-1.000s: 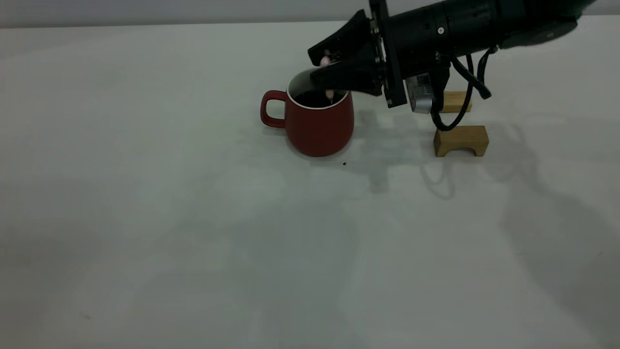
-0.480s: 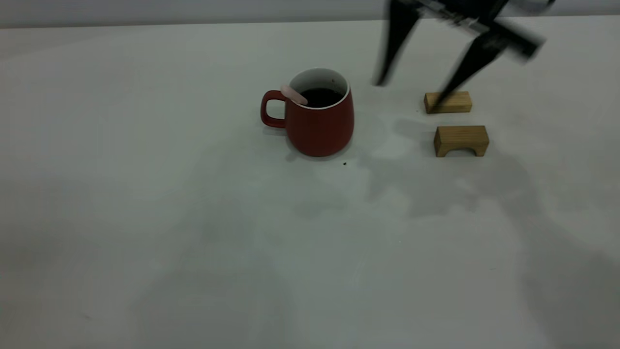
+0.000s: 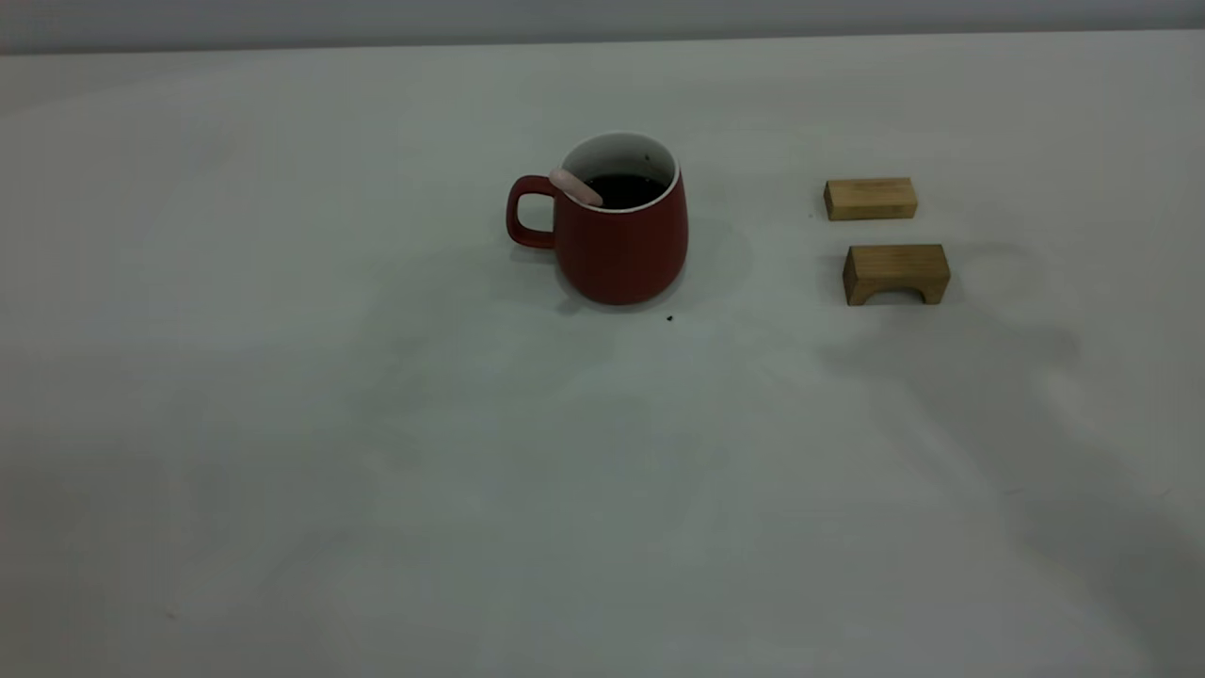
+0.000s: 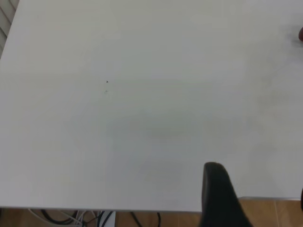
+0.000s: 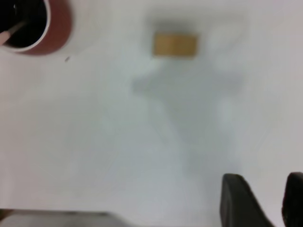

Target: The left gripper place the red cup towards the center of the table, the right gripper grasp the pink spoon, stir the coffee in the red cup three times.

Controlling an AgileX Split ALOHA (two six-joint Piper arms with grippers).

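The red cup (image 3: 621,250) stands upright on the table (image 3: 471,490), a little back of the middle, handle to the left. Dark coffee (image 3: 629,191) fills it. The pink spoon (image 3: 575,187) leans in the cup, its pink handle resting on the rim above the handle side, with the bowl hidden in the coffee. No arm shows in the exterior view. In the right wrist view the right gripper (image 5: 263,176) is open and empty, high above the table, well away from the cup (image 5: 60,29) and spoon (image 5: 9,34). The left gripper (image 4: 258,177) is open over the table's edge, holding nothing.
Two tan wooden blocks lie right of the cup: a flat one (image 3: 870,199) behind and an arched one (image 3: 895,273) in front. One block (image 5: 175,44) shows in the right wrist view. A tiny black speck (image 3: 669,318) sits by the cup's base.
The right gripper let go of the spoon, opened, and swung up and right out of the exterior view. The spoon tipped over onto the cup's rim at the handle side.
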